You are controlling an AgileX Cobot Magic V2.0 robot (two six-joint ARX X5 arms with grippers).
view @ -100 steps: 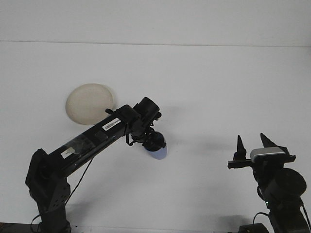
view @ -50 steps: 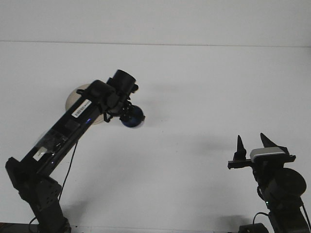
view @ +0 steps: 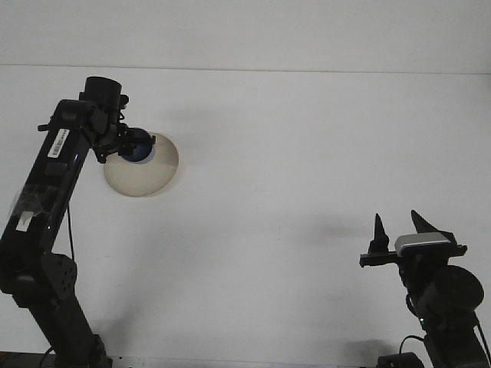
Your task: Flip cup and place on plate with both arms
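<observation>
Table (view: 307,153) white. Plate (view: 149,172) sat near far-left edge. Left gripper (view: 126,144) clamped blue cup (view: 140,147) over plate; cup probably light, rigid, smooth, best pinched across wall. Right gripper (view: 397,228) idle near right edge, prongs apart.

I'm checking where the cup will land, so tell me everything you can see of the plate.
The plate is round, shallow and pale beige, matte like plastic or ceramic, lying flat on the white table at its far left. Its upper-left part is hidden behind the left gripper and the dark blue cup it holds, which sits over the plate's upper edge. Whether the cup touches the plate cannot be told. The visible surface is bare, and nothing else is near it.
</observation>
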